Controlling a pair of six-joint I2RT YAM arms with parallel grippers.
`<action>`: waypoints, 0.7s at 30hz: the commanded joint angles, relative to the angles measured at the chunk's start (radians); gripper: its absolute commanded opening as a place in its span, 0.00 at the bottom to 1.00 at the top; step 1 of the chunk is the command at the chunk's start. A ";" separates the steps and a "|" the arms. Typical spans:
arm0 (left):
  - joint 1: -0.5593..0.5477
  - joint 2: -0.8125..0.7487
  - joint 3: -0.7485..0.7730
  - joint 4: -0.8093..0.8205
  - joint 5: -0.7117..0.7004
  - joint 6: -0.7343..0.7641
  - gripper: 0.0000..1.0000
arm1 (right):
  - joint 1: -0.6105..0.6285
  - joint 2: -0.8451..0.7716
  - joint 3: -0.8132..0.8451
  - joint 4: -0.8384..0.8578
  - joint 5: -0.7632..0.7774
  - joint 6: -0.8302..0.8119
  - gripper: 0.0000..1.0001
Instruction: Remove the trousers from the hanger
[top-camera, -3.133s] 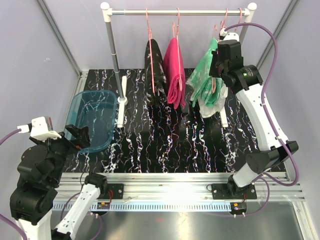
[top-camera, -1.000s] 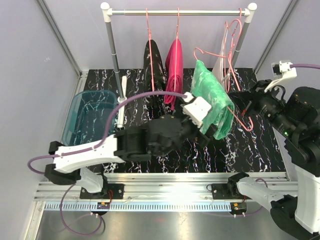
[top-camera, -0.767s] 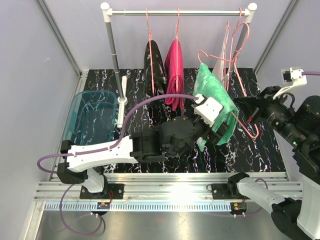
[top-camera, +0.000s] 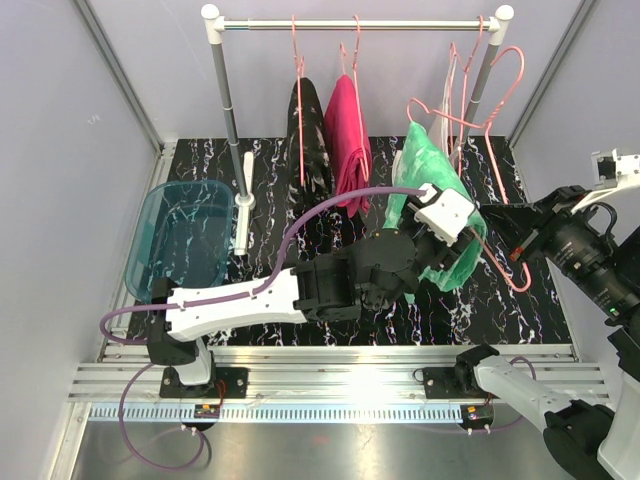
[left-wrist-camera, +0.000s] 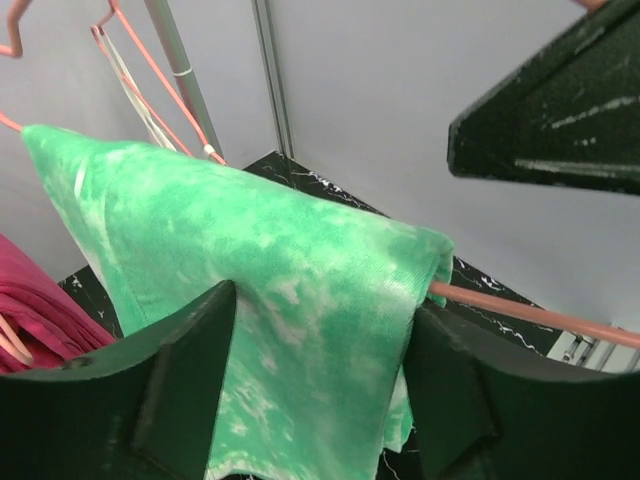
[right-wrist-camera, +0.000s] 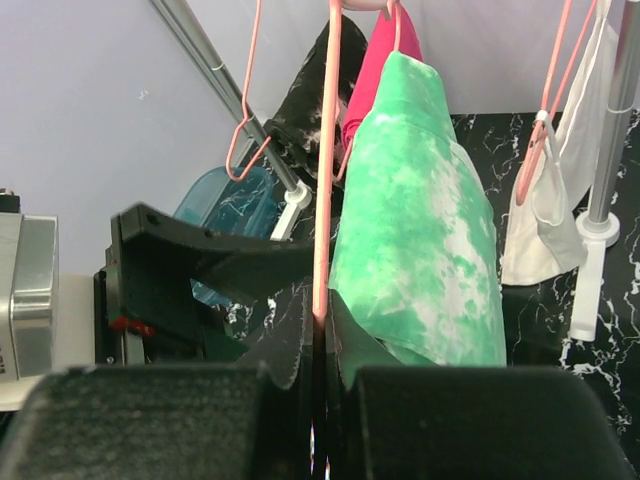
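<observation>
The mint green trousers hang folded over a pink hanger held out in front of the rail. My right gripper is shut on that hanger's wire. My left gripper straddles the green cloth from the front. Its jaws are half narrowed, and a finger touches each side without bunching the cloth. The magenta trousers and the black speckled trousers hang on hangers on the rail.
A teal bin sits at the left of the marbled black table. The rack's posts stand at the back. Empty pink hangers and a white garment hang at the rail's right end.
The right gripper has carried the hanger with the green trousers rightward. The left arm has followed to the right, and its jaws have narrowed around the green cloth.
</observation>
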 joint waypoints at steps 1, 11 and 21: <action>0.011 -0.002 0.017 0.103 -0.033 0.005 0.54 | 0.001 -0.009 0.060 0.218 -0.051 0.038 0.00; 0.012 -0.020 0.043 0.110 -0.046 0.020 0.05 | 0.001 -0.031 0.008 0.217 -0.013 0.018 0.00; -0.003 -0.092 0.062 0.110 -0.052 0.074 0.00 | 0.001 -0.075 -0.240 0.272 -0.006 -0.003 0.00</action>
